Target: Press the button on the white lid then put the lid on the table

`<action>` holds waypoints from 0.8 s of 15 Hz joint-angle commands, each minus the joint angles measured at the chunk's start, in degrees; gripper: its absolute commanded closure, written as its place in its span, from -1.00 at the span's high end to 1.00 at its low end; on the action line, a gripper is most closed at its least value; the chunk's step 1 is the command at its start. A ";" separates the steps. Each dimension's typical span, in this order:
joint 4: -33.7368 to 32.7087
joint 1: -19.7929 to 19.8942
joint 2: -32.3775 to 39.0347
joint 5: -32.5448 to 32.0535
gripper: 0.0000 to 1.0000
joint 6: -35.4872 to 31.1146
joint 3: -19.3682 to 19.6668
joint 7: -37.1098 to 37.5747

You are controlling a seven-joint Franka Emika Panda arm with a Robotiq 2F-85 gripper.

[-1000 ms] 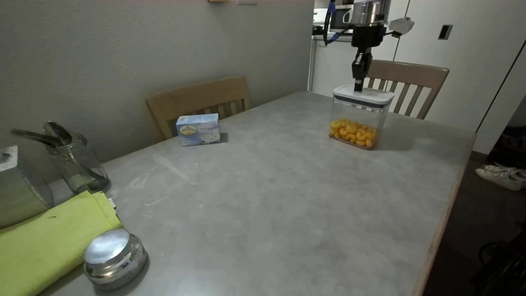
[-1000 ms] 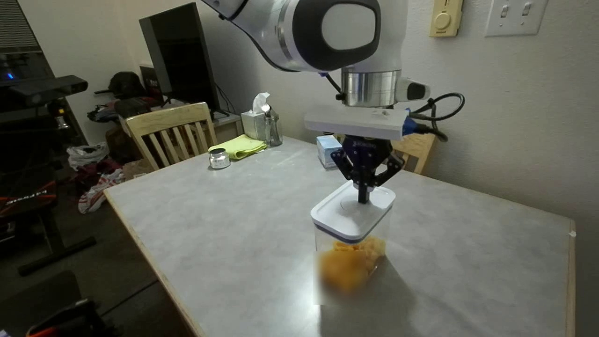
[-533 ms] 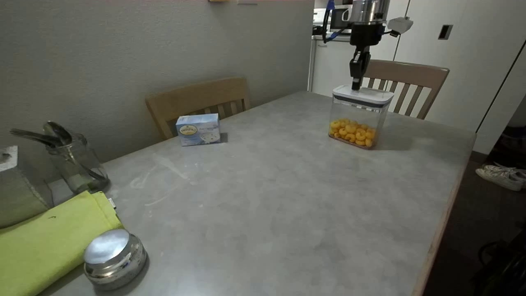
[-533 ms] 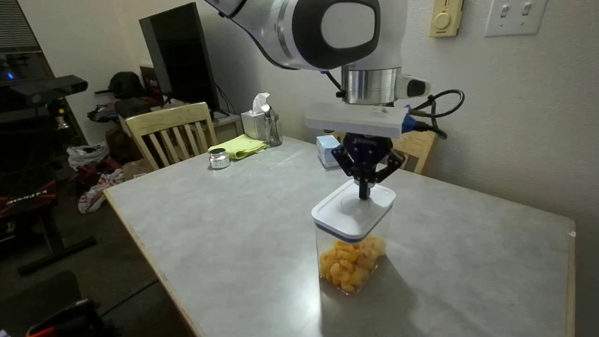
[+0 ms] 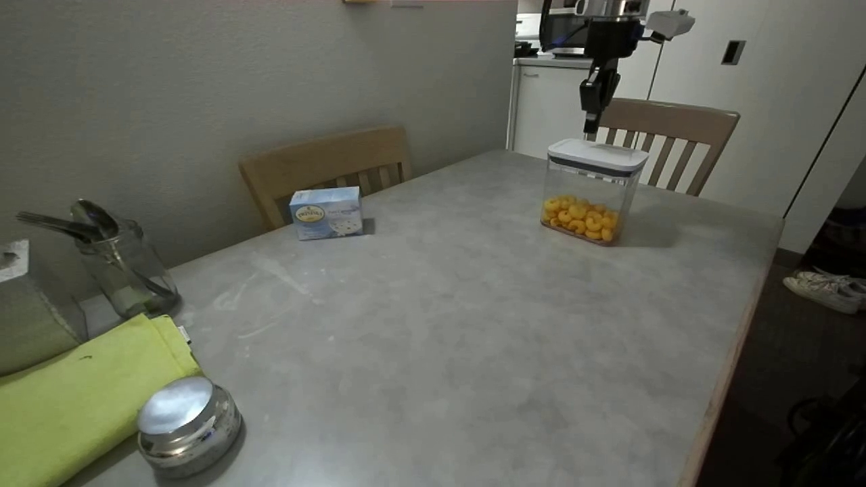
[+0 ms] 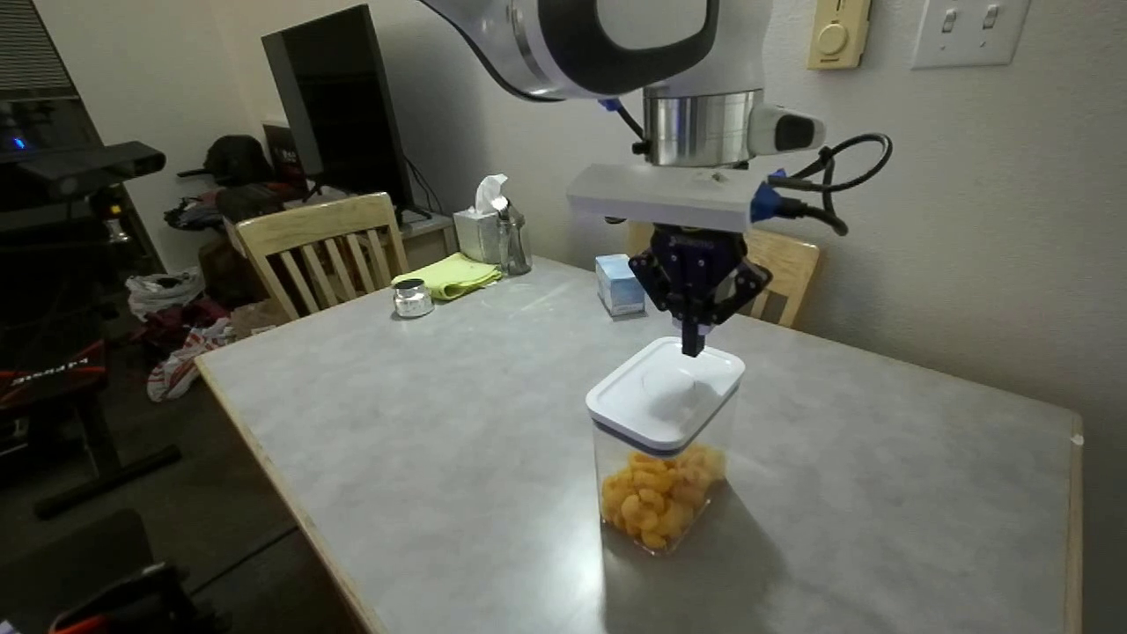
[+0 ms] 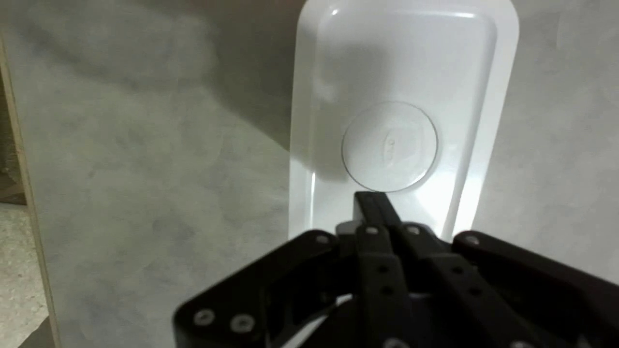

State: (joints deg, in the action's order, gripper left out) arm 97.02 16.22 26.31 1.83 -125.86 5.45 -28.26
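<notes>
Honestly, fearing a failed grab from a hard-to-read, maybe flush button point(image 7: 390, 146), with the empty gripper point(image 6: 693, 343) pinched closed above the white lid point(image 7: 408, 84) on its tub point(image 5: 588, 186), upper right-of-centre in the wrist frame.

A grey table point(image 5: 460, 352) is stretching beneath the gripper point(image 6: 693, 350).
A clear container point(image 5: 585, 184) is standing right under it; a blue box point(image 5: 326, 215) is sitting well apart; a yellow cloth point(image 5: 88, 399), metal tin point(image 5: 189, 426), glass jar point(image 5: 114, 287) and tissue box point(image 5: 34, 314) are resting farthest off.
</notes>
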 commanded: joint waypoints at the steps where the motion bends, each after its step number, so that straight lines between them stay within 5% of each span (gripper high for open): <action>1: 3.10 1.02 -2.61 1.30 -1.00 0.81 -0.31 1.23; 12: 4.02 1.23 0.08 2.40 -1.00 3.54 -0.38 0.60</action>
State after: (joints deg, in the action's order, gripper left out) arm 100.34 16.71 26.11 3.87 -122.69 5.45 -27.00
